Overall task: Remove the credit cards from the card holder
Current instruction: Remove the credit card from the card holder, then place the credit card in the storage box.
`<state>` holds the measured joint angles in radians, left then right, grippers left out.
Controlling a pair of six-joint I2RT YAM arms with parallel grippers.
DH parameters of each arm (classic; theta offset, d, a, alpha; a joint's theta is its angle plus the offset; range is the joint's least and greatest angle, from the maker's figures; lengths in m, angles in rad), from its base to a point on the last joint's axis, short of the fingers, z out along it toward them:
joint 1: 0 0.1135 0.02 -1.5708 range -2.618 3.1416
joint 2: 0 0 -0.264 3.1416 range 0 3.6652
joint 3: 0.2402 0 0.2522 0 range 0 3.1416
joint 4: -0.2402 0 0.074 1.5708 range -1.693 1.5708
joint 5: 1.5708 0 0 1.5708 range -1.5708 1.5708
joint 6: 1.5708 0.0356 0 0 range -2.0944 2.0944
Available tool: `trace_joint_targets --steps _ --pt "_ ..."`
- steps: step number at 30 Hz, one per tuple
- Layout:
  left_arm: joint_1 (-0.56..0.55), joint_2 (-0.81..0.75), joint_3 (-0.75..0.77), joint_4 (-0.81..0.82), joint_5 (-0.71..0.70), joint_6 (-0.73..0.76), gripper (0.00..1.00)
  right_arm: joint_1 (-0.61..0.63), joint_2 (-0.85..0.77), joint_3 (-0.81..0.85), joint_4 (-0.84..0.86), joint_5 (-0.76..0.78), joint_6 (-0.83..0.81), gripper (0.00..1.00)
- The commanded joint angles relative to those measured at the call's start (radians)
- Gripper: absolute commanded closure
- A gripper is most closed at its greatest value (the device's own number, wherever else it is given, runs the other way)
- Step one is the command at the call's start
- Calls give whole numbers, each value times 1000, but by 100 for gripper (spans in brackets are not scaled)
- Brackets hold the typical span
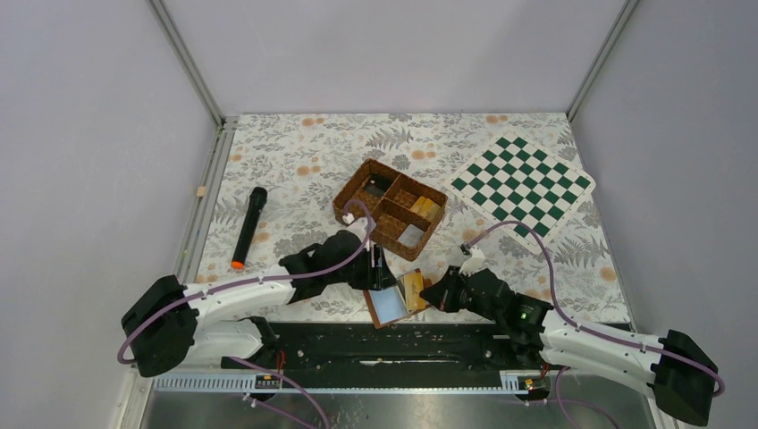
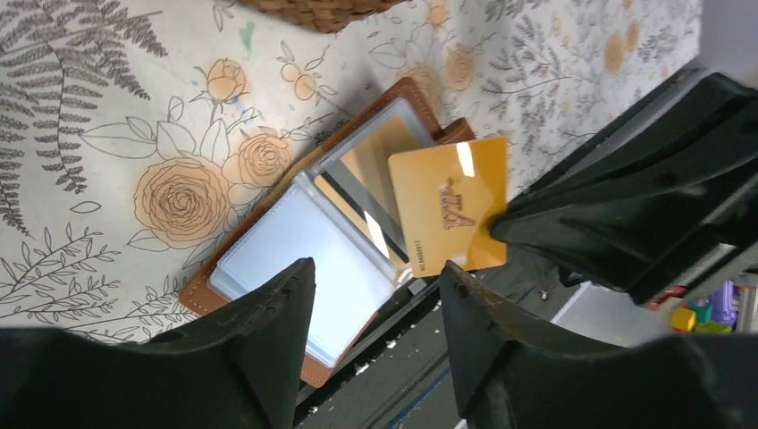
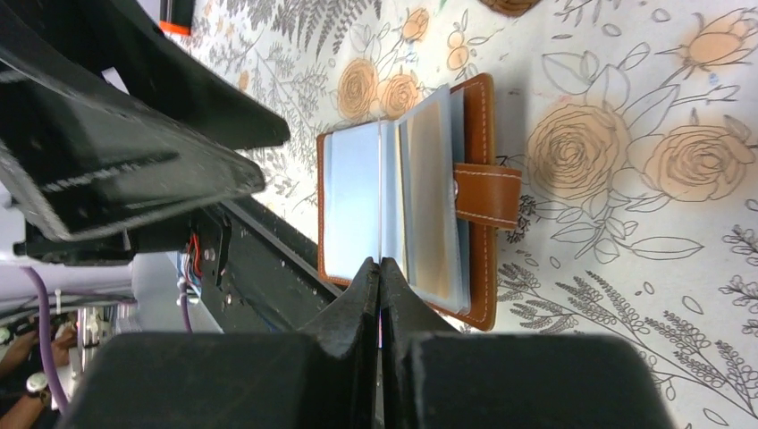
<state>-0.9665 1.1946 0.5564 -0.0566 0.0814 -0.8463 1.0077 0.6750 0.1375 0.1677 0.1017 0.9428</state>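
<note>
The right pincer (image 3: pixel 380 268) is closed tight on one corner of a yellow-gold credit card (image 2: pixel 447 204), which slants over the tab-side half of the open card holder (image 2: pixel 295 255). The holder lies flat on the table (image 2: pixel 89 134) just ahead of this pincer's fingertips. The left pincer (image 2: pixel 375 271) is spread wide with nothing between its fingers. It sits over the holder's blue-grey page, and does not touch the page. A woven basket (image 1: pixel 390 207) sits just beyond the left pincer.
</note>
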Motion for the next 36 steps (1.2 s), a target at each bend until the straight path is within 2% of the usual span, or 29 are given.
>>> trace_joint_targets --steps 1,5,7,11,15,19,23,28,29,30,32,35,36 --pt "40 -92 76 -38 136 126 43 -12 1 53 41 -111 -92 100" --pt "62 -123 163 -180 210 255 37 -33 0 94 13 -252 -164 100" --pt "63 -112 204 -231 277 316 36 -40 -5 107 12 -315 -182 100" --pt "62 -80 219 -199 439 353 36 -48 -15 132 29 -430 -200 100" --pt "63 -14 247 -207 580 384 44 -49 -8 148 73 -547 -194 100" --pt "62 1 252 -213 629 393 51 -50 -26 140 88 -557 -181 100" --pt "62 -8 245 -185 640 365 65 -50 -16 134 109 -582 -177 100" --pt "61 8 232 -126 691 318 97 -50 -11 121 143 -582 -157 100" --pt "61 6 224 -104 696 297 100 -50 -12 120 145 -580 -155 100" --pt "63 4 216 -86 697 279 100 -52 -16 119 145 -573 -151 98" --pt "70 0 204 -65 681 235 100 -53 -37 109 141 -536 -132 80" --pt "97 -27 178 -46 614 161 100 -57 -99 68 140 -398 -47 51" --pt "109 -44 159 -29 584 120 100 -57 -125 46 151 -346 -14 45"
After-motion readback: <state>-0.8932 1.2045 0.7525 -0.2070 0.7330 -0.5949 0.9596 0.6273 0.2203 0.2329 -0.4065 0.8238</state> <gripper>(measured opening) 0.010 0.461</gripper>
